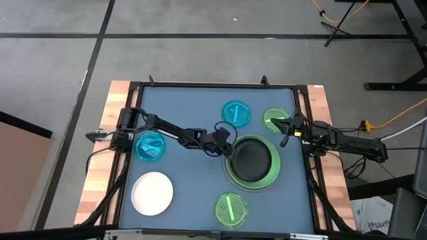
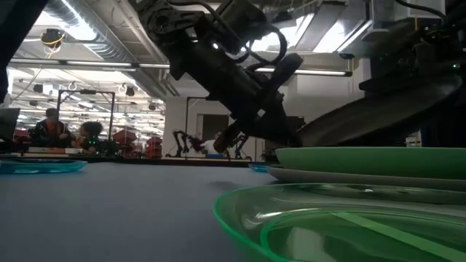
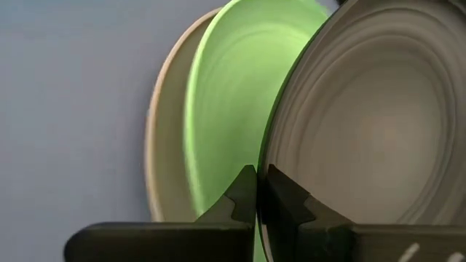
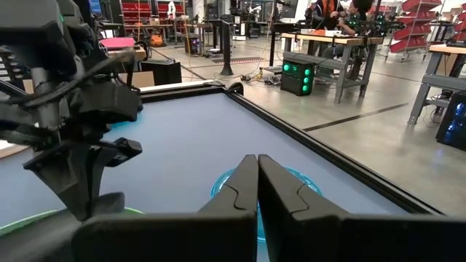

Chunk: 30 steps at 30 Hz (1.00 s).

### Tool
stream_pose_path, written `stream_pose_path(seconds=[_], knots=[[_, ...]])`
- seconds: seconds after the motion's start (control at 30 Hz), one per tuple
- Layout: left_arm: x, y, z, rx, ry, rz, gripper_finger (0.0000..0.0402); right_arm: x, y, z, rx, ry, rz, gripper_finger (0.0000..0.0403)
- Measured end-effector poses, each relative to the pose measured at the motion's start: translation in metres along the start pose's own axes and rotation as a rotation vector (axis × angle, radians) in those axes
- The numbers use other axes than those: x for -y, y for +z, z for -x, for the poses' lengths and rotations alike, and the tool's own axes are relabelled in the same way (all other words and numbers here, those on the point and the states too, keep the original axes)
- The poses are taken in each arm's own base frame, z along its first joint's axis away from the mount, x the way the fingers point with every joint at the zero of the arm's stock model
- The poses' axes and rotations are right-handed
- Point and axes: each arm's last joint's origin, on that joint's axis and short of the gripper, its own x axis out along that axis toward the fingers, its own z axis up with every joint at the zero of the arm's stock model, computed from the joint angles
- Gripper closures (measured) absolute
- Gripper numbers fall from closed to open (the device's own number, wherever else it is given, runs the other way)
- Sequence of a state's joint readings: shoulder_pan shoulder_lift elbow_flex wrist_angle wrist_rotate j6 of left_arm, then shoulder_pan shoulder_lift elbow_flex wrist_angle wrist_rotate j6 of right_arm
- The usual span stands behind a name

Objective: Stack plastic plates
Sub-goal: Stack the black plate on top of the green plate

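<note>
nearest the low camera you have a translucent green plate (image 2: 342, 225) lying flat on the table (image 1: 193, 120), and right behind it the stack you are building. take that stack as your landmark: a large grey plate (image 3: 162, 138) at the bottom, a large light green plate (image 1: 231, 175) on it, and the black plate (image 1: 251, 160) coming on top.

the black plate is not down yet. in the low view it sits tilted, its far edge raised above the light green rim, and your left gripper (image 1: 225, 148) is clamped narrow on its rim at the stack's left edge; the left wrist view shows both fingers pinched on the plate's edge. lower it flat before you let go, or i judge it may slide off centre.

so two plates are stacked and a third is nearly placed. left to do, as seen from above: the white plate (image 1: 152, 193) well away to the stack's lower left, a blue plate (image 1: 151, 146) far to its left under the left arm, another blue plate (image 1: 236, 113) just above the stack, a small green plate (image 1: 275, 120) near its upper right, and the near green one below it.

your right gripper (image 1: 285, 132) waits by that upper-right green plate, fingers pressed together, holding nothing.
</note>
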State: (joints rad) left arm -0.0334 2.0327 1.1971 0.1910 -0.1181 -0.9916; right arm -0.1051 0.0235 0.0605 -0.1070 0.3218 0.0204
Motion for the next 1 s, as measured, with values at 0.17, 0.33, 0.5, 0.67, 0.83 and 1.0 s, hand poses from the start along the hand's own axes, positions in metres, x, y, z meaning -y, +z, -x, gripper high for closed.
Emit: stream_pose_path(seconds=[0.17, 0.33, 0.5, 0.67, 0.83, 1.0], knots=[[-0.001, -0.0009, -0.0016, -0.001, 0.0, 0.0, 0.0395, 0.0, 0.0, 0.0, 0.0, 0.0, 0.0, 0.0402], [-0.0026, -0.0023, -0.0033, -0.008, 0.005, -0.008, 0.0393, 0.0, 0.0, 0.0, 0.0, 0.0, 0.0, 0.0402], [-0.0025, -0.0022, -0.0033, -0.008, 0.004, -0.007, 0.037, 0.0, 0.0, 0.0, 0.0, 0.0, 0.0, 0.0402], [-0.0025, -0.002, -0.0033, -0.006, 0.004, -0.007, 0.0346, 0.0, 0.0, 0.0, 0.0, 0.0, 0.0, 0.0402], [-0.0024, -0.0022, -0.0033, -0.006, 0.004, -0.008, 0.0335, 0.0, 0.0, 0.0, 0.0, 0.0, 0.0, 0.0402], [-0.0025, -0.0019, -0.0033, 0.001, 0.008, -0.008, 0.0333, 0.0, 0.0, 0.0, 0.0, 0.0, 0.0, 0.0402]])
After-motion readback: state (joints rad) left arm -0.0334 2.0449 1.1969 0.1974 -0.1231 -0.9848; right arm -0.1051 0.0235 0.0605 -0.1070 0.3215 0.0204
